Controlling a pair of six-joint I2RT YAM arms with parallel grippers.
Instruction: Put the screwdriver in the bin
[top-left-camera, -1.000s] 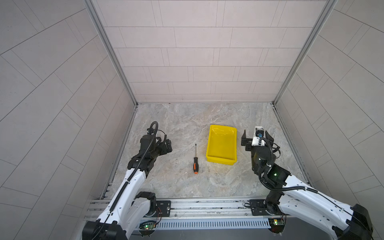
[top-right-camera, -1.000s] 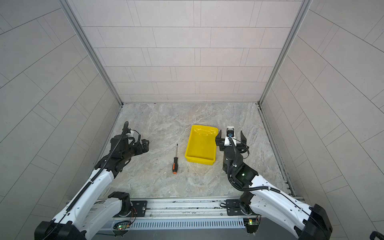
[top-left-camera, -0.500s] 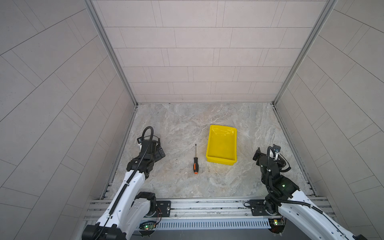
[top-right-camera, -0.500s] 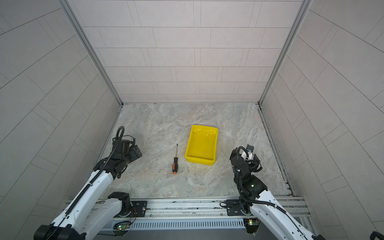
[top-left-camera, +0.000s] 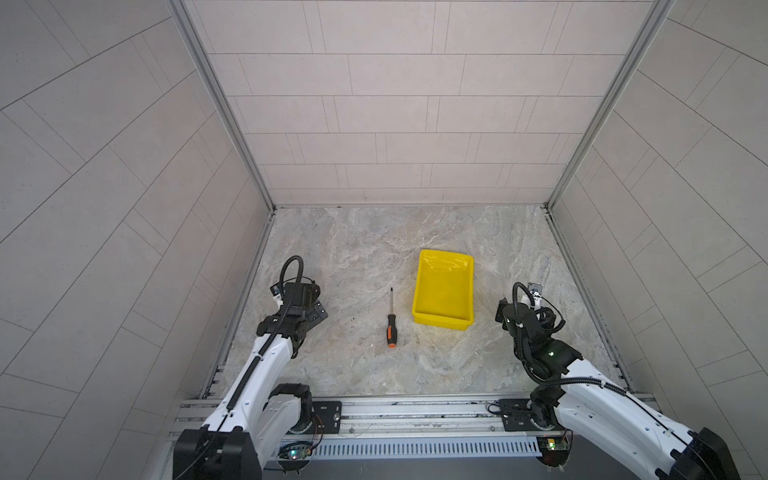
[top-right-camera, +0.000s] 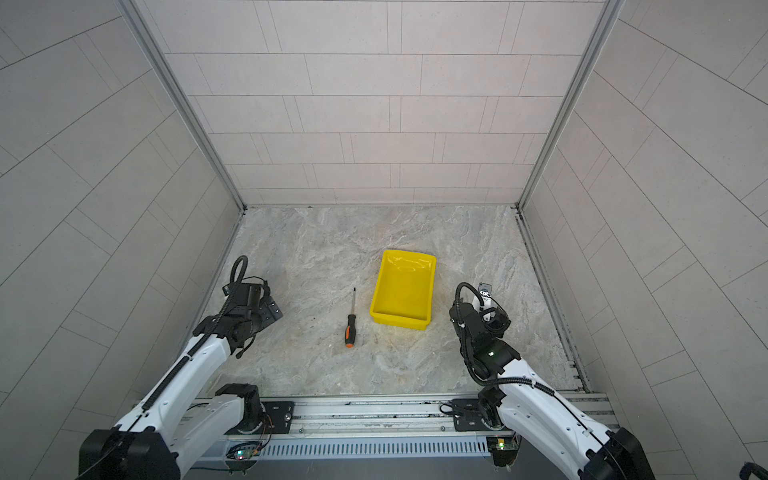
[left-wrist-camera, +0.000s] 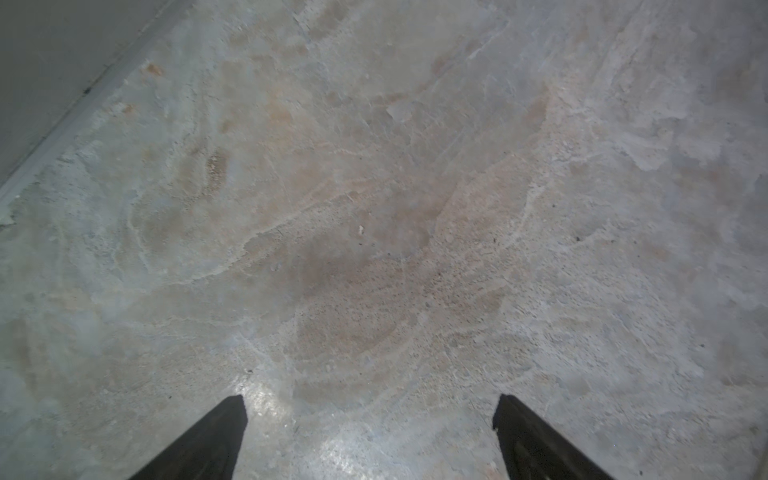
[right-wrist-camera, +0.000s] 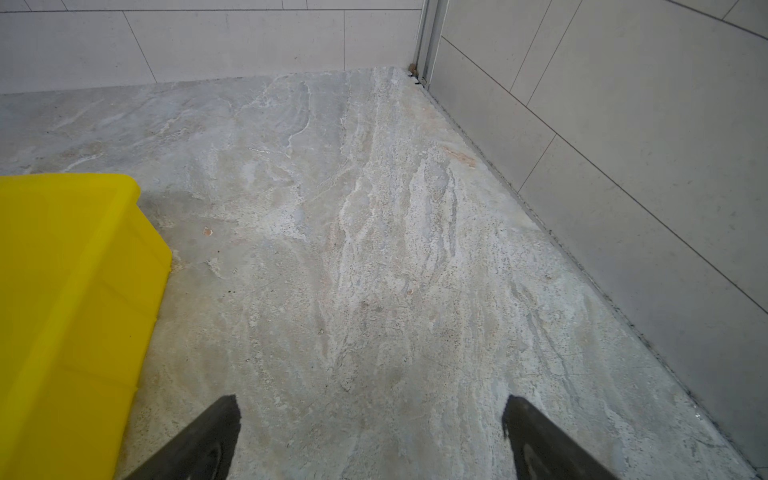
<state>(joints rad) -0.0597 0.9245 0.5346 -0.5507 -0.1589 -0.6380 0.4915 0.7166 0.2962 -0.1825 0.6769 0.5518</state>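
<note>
Lying parallel beside the bin (top-left-camera: 442, 322), the screwdriver (top-left-camera: 391, 322) points tip-first at the back wall (top-left-camera: 395, 124); left tool (left-wrist-camera: 370, 398) and right tool (right-wrist-camera: 370, 399) gape.

Left pincer (left-wrist-camera: 370, 399); right pincer (right-wrist-camera: 370, 399); both spread, empty

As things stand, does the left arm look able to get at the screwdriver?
Probably yes. The screwdriver lies flat on the table, apart from the bin, with nothing between it and the left gripper, whose jaws stand open and empty.
</note>
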